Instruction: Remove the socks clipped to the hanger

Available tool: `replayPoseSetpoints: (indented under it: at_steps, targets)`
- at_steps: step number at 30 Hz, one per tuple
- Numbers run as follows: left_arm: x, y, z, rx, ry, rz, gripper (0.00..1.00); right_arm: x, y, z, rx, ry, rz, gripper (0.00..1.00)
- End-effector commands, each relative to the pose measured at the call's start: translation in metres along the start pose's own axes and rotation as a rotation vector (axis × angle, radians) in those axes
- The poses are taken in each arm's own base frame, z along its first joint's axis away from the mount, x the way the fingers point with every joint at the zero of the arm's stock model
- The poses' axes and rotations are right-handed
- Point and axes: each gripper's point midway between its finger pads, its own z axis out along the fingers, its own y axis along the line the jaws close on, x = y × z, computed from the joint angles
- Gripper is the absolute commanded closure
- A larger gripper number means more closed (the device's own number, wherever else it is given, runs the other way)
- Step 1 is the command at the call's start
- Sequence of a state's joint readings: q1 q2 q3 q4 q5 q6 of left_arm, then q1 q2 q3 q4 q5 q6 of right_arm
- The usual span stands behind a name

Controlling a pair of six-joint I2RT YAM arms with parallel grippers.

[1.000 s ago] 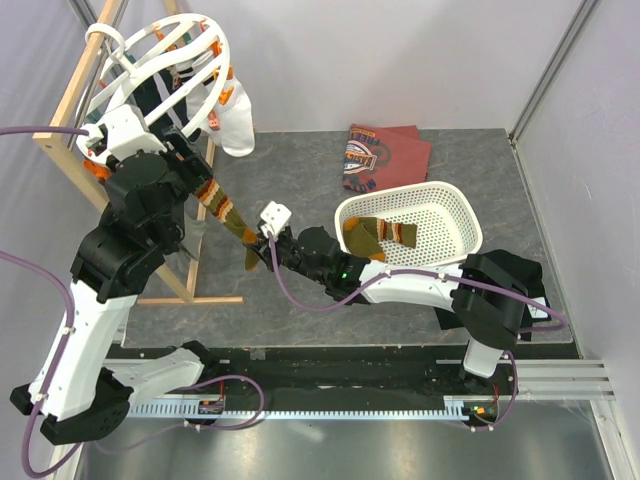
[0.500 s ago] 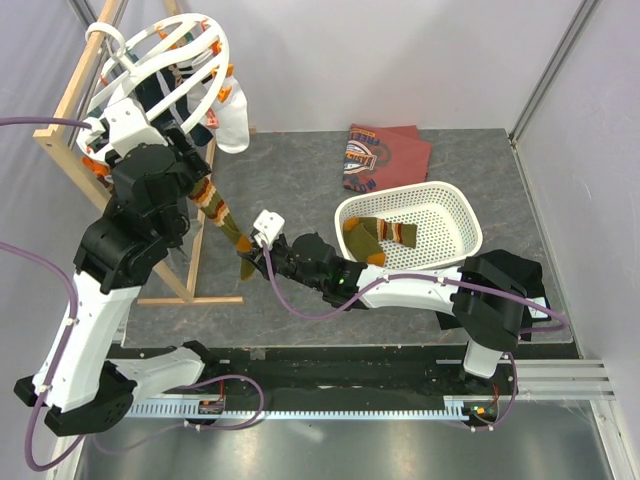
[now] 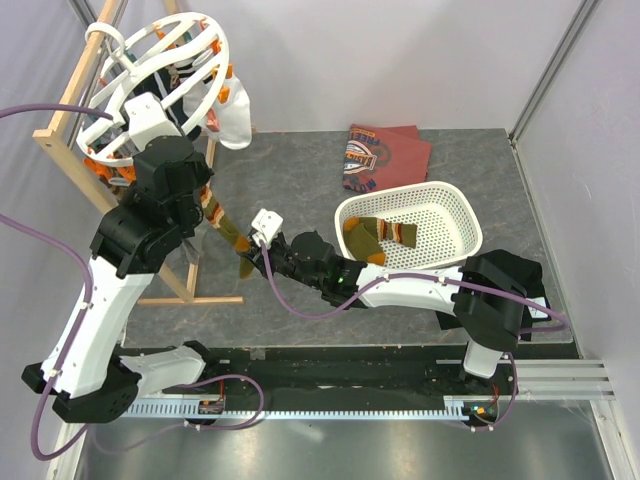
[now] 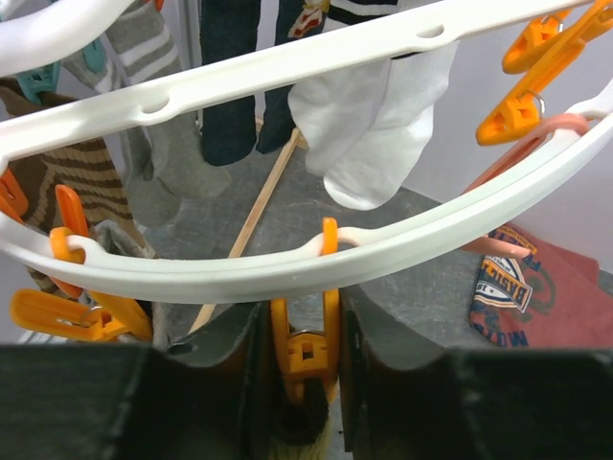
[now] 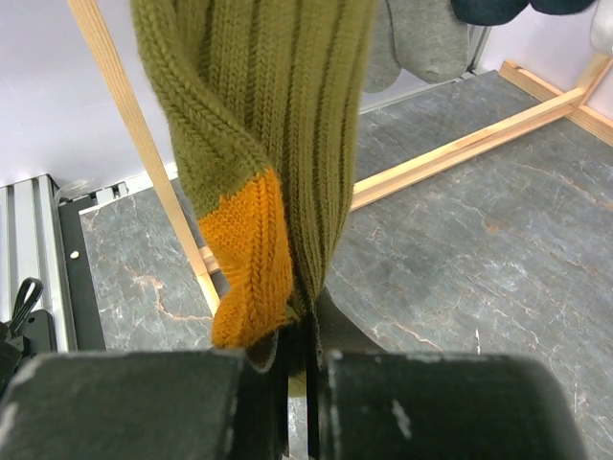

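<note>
1. The left pincer sits at the rim of the single round white hanger. Its two fingers press against both sides of one orange clip hanging from the ring, so it pinches that clip.
2. The right pincer is pressed together on the heel part of one olive-green sock. The sock's orange heel patch lies just left of the fingers.
3. Seen from above, that sock slants from under the left arm's wrist down to the right pincer. Its upper end is hidden by the arm.
4. More socks hang beyond the left pincer, inside the ring:
   - white socks, seemingly two, toe beside toe
   - two dark socks
   - one grey sock
   - up to the left, one grey-striped sock
   - one brown-striped sock
5. At least six orange clips show around the left pincer: the pinched one, three to its left, and two up to its right. One paler pink clip is also on the right.
6. One white mesh basket stands to the right of the right pincer. It holds olive-and-orange sock fabric; I cannot tell whether that is one sock or two.
7. One folded maroon shirt lies on the bench, well beyond both pincers.
8. One wooden rack carries the hanger. One of its posts rises just left of the right pincer.
</note>
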State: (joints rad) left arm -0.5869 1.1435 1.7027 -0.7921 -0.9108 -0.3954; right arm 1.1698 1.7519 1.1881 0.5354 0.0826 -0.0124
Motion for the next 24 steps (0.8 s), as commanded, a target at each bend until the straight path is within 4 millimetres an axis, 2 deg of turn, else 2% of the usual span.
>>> replayPoseSetpoints:
  at_steps: [1, 2, 6, 11, 13, 14, 15, 16, 17, 24]
  targets:
    - [-0.017, -0.001, -0.004, 0.012, -0.041, -0.042, 0.72, -0.023, 0.006, -0.002, -0.023, -0.053, -0.005, 1.00]
    - [-0.018, -0.002, -0.005, 0.021, -0.044, -0.045, 0.71, -0.023, 0.006, -0.003, -0.022, -0.055, -0.005, 1.00]
    - [-0.024, -0.006, -0.008, 0.060, -0.050, -0.052, 0.48, -0.019, 0.006, -0.005, -0.023, -0.044, -0.004, 1.00]
    - [-0.026, -0.010, -0.008, 0.072, -0.052, -0.056, 0.45, -0.020, 0.005, -0.007, -0.018, -0.047, -0.001, 1.00]
    - [-0.028, -0.010, -0.009, 0.074, -0.054, -0.055, 0.51, -0.021, 0.004, -0.008, -0.017, -0.050, -0.001, 1.00]
    - [-0.028, -0.010, -0.010, 0.082, -0.053, -0.056, 0.62, -0.021, 0.004, -0.008, -0.015, -0.050, -0.001, 1.00]
    - [-0.027, -0.011, -0.009, 0.086, -0.050, -0.052, 0.68, -0.020, 0.004, -0.009, -0.014, -0.048, 0.002, 1.00]
    - [-0.026, -0.011, -0.010, 0.091, -0.048, -0.049, 0.77, -0.020, 0.004, -0.010, -0.011, -0.050, 0.012, 1.00]
    - [-0.026, -0.012, -0.010, 0.093, -0.048, -0.050, 0.97, -0.018, 0.003, -0.011, -0.008, -0.045, 0.015, 1.00]
    - [-0.024, -0.013, -0.012, 0.114, -0.041, -0.037, 0.98, -0.016, -0.009, -0.030, 0.057, -0.019, 0.063, 1.00]
